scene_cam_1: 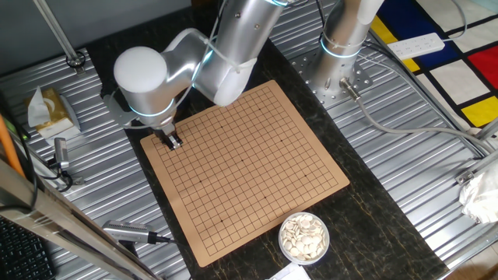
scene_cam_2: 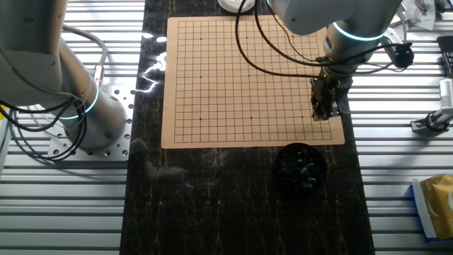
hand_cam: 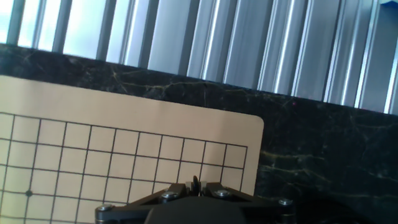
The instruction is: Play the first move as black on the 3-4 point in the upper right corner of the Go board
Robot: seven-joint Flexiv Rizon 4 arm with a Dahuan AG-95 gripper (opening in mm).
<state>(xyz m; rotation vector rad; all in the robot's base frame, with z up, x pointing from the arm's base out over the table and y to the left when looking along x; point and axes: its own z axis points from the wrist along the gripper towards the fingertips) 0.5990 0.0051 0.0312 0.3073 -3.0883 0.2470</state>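
My gripper (scene_cam_1: 173, 141) hangs low over one corner of the tan Go board (scene_cam_1: 257, 179). In the other fixed view the gripper (scene_cam_2: 324, 112) is near the board's (scene_cam_2: 233, 85) lower right corner. In the hand view the gripper (hand_cam: 196, 186) is shut on a small black stone (hand_cam: 196, 181), seen edge-on between the fingers. The board's rounded corner (hand_cam: 252, 127) and the outermost grid lines lie just ahead of the fingertips. No stone lies on the board. The crossing directly under the stone is hidden by the fingers.
A dark bowl of black stones (scene_cam_2: 301, 167) stands just off the board edge near the gripper. A bowl of white stones (scene_cam_1: 303, 237) stands at the opposite end. The robot base (scene_cam_1: 342, 62) and cables sit beside the board. Tools and a tissue box (scene_cam_1: 50, 109) lie on the ribbed metal table.
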